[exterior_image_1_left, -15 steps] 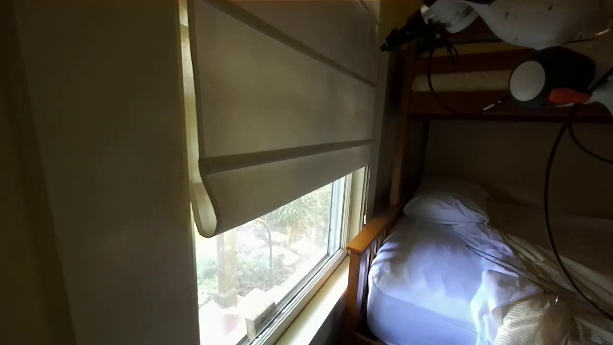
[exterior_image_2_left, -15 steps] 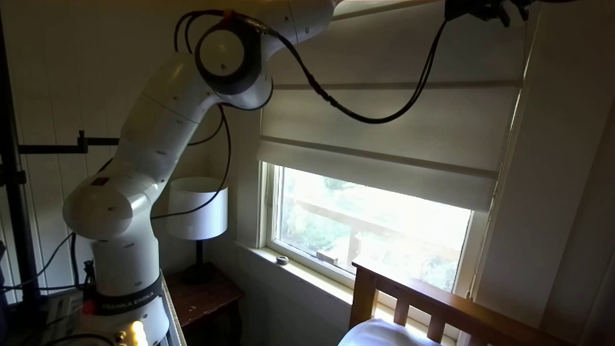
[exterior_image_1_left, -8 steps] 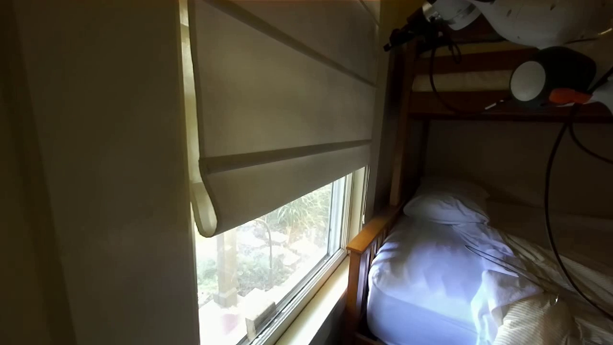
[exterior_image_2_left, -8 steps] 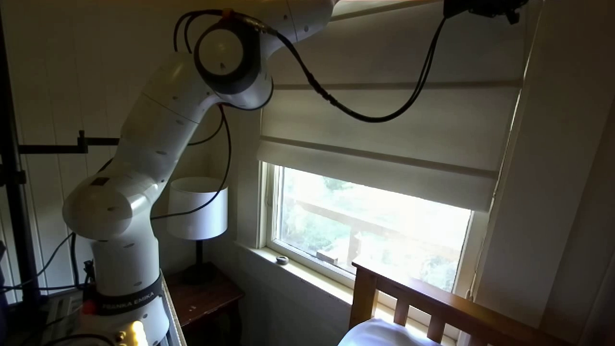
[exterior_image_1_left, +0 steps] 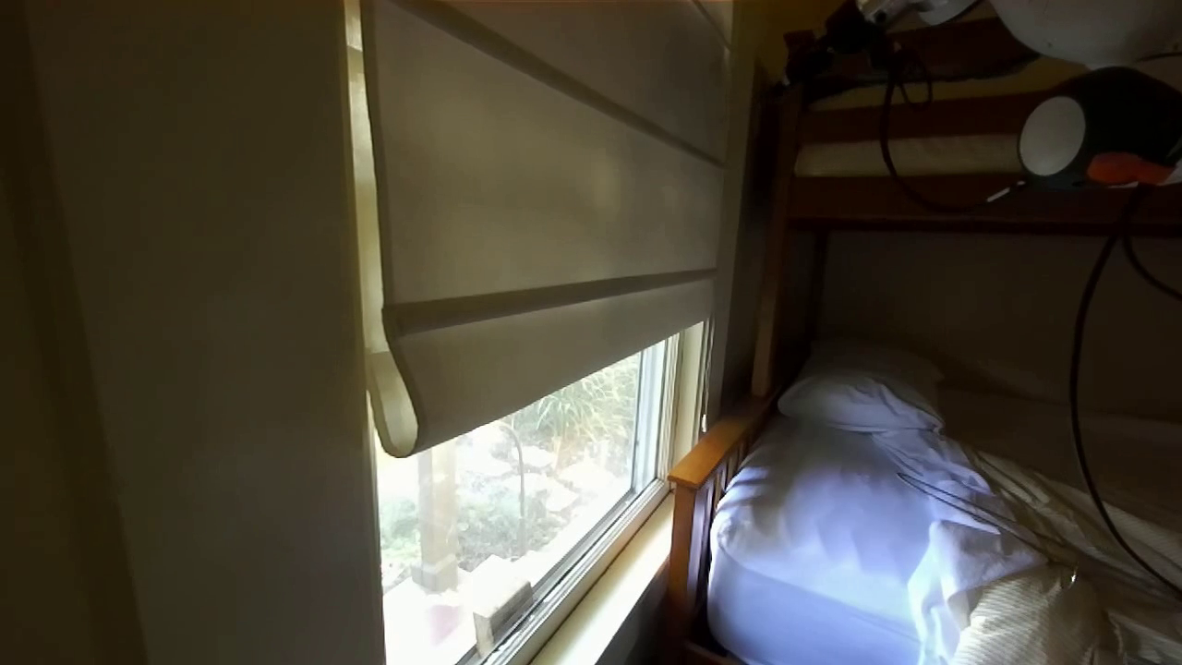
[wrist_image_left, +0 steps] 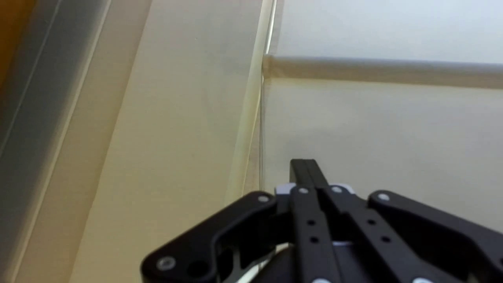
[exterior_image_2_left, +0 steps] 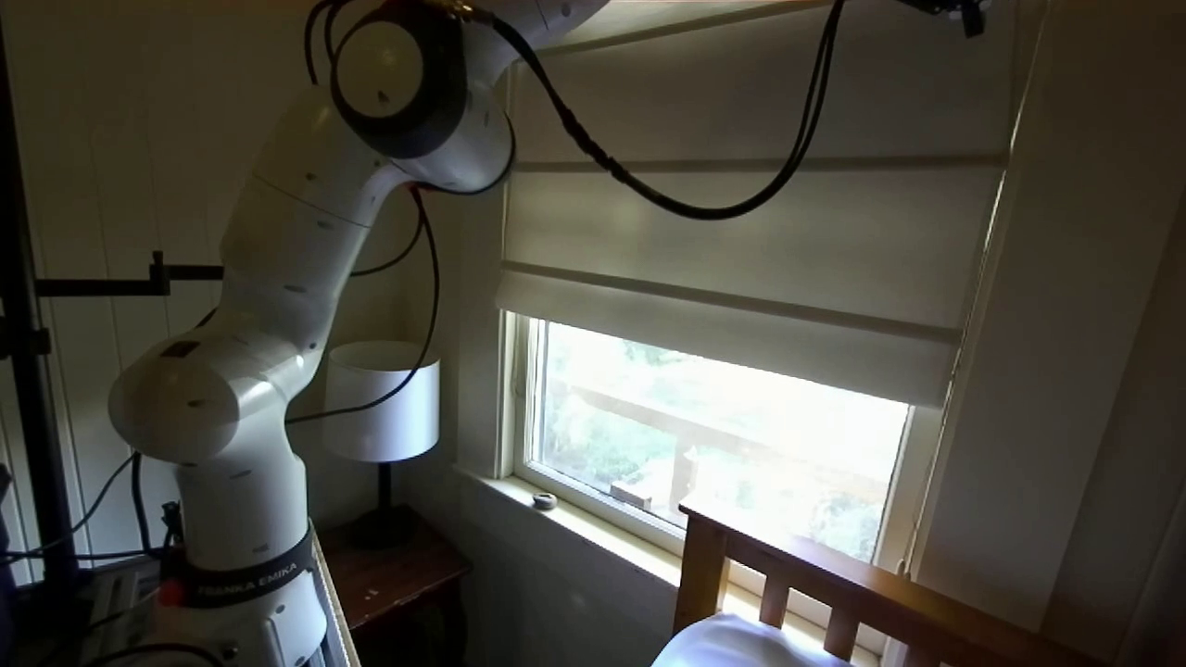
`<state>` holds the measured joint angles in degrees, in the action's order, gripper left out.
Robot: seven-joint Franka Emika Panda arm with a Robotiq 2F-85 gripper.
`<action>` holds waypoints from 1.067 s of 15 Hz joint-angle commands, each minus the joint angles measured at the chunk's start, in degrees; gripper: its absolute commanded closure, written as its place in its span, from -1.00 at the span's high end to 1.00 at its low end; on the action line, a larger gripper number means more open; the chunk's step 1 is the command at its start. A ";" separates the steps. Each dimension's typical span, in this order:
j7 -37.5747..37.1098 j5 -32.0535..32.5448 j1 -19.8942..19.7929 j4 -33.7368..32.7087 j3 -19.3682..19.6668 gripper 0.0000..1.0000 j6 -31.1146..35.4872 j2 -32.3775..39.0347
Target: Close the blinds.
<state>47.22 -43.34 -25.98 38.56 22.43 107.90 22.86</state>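
I find the hand (wrist_image_left: 305, 163) clenched, tips meeting, in front of the blinds (wrist_image_left: 377, 133) near one side; contact cannot be determined. The blinds hang partway down the window (exterior_image_2_left: 713, 445), leaving its lower portion uncovered. Greenery (exterior_image_1_left: 591, 397) is visible outside.

In an exterior view, the top edge crops my end effector (exterior_image_2_left: 969, 18) and the blinds (exterior_image_2_left: 760, 250); I cannot resolve detail in the overexposed scenery (exterior_image_2_left: 788, 426) outside.
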 commanded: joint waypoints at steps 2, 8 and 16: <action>6.71 -4.87 -4.58 -0.45 -1.09 -0.44 -3.70 -1.96; 6.05 -5.85 -3.63 -3.67 -2.05 0.35 5.76 3.09; 3.96 -2.12 -1.56 -9.05 -4.91 1.00 14.11 9.76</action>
<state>52.94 -46.32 -27.77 33.81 17.14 119.72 29.46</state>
